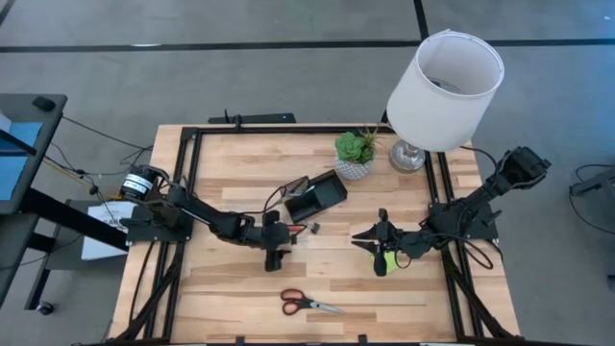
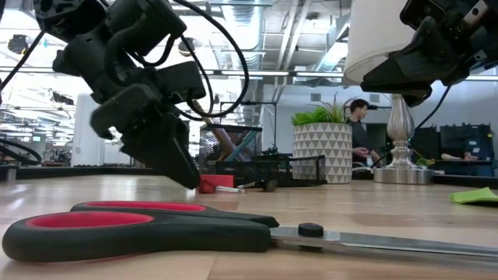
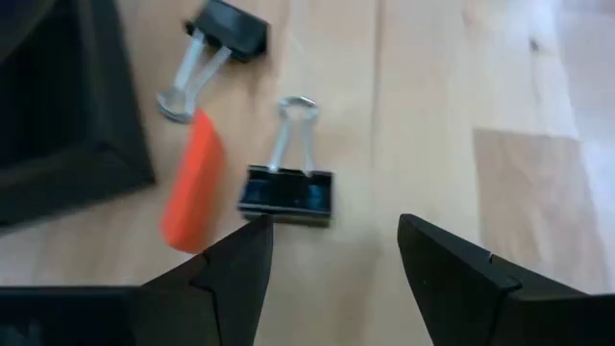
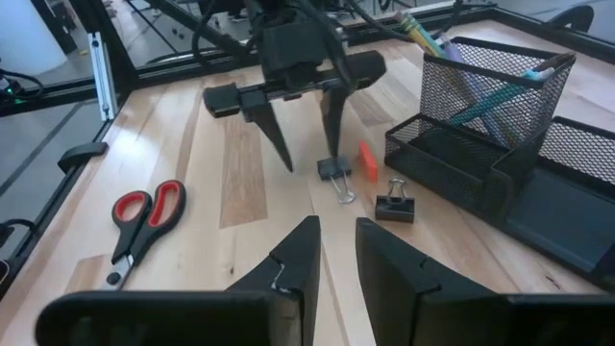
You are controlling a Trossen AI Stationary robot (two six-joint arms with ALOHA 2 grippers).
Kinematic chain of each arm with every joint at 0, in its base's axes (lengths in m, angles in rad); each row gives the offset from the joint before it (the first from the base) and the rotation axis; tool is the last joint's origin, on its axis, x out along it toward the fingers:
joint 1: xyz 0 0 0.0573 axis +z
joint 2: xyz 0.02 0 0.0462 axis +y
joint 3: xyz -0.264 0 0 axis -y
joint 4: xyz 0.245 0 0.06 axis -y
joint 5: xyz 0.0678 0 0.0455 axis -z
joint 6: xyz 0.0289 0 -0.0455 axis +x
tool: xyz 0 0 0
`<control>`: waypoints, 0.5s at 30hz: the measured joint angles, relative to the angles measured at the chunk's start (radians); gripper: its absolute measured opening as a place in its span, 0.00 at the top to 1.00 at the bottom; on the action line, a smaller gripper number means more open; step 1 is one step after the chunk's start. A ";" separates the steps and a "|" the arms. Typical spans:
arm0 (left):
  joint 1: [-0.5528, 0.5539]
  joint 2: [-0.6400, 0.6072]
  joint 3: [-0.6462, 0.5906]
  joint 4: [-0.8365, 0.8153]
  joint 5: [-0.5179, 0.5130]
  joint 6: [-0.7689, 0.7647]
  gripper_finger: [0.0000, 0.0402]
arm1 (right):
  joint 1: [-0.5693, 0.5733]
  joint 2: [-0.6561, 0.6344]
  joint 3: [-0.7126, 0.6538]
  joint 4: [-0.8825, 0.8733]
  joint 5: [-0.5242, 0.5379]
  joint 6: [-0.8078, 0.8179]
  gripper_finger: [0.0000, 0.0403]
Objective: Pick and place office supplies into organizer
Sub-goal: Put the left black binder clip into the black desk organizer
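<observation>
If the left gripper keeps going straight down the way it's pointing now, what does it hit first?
Most likely the nearer binder clip: the left gripper is open, pointing down at the table, and the clip lies just ahead of its fingertips, toward one finger rather than centred. Depth is unclear, so it could meet bare wood beside the clip.

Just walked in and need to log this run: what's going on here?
The left gripper hangs open over a binder clip on the table, beside the organizer, not yet gripping it. A second clip and an orange item lie close by. The right gripper waits near the sticky pad, holding nothing I can see. The scissors lie untouched.
</observation>
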 joint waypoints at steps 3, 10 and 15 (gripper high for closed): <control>-0.001 0.000 0.000 -0.001 -0.050 -0.001 0.45 | 0.000 0.000 0.000 0.000 0.000 0.000 0.84; 0.020 0.000 0.000 0.009 -0.086 -0.015 0.45 | 0.000 0.000 0.000 0.000 0.000 0.000 0.84; 0.026 -0.001 0.000 0.059 -0.081 -0.019 0.45 | 0.000 0.000 0.000 0.000 0.000 0.000 0.84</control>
